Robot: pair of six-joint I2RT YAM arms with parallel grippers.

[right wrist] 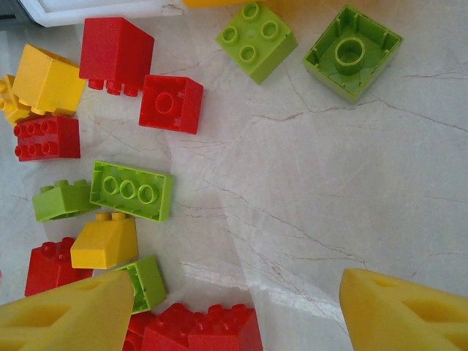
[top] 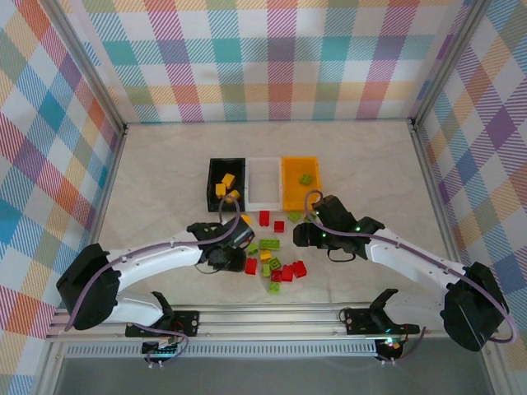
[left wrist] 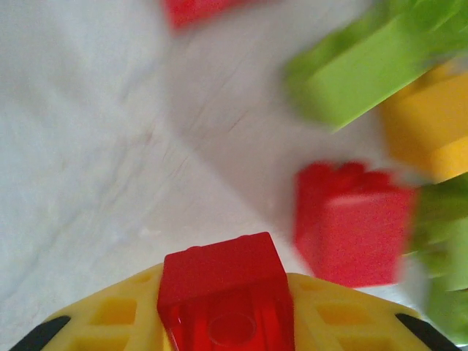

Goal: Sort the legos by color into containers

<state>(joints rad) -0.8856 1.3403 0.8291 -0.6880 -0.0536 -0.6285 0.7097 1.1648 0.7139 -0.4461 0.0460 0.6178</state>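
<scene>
My left gripper (left wrist: 227, 325) is shut on a red lego (left wrist: 225, 292), held between its yellow fingers (left wrist: 110, 316) just above the table. It sits at the left edge of the loose lego pile (top: 276, 265). A second red lego (left wrist: 351, 223), a lime green one (left wrist: 365, 73) and a yellow one (left wrist: 431, 131) lie just ahead of it, blurred. My right gripper (right wrist: 238, 322) hangs open over the pile's right side, with a red lego (right wrist: 201, 329) low between its fingers (right wrist: 409, 314), untouched. The black bin (top: 209, 183), white bin (top: 264, 202) and orange-yellow bin (top: 288, 183) stand in a row behind the pile.
Yellow legos (top: 224, 183) lie in the black bin and a green lego (top: 305, 178) in the orange-yellow one. Two red legos (top: 264, 218) and a green one (top: 294, 216) lie just in front of the bins. Checked walls enclose the table on three sides.
</scene>
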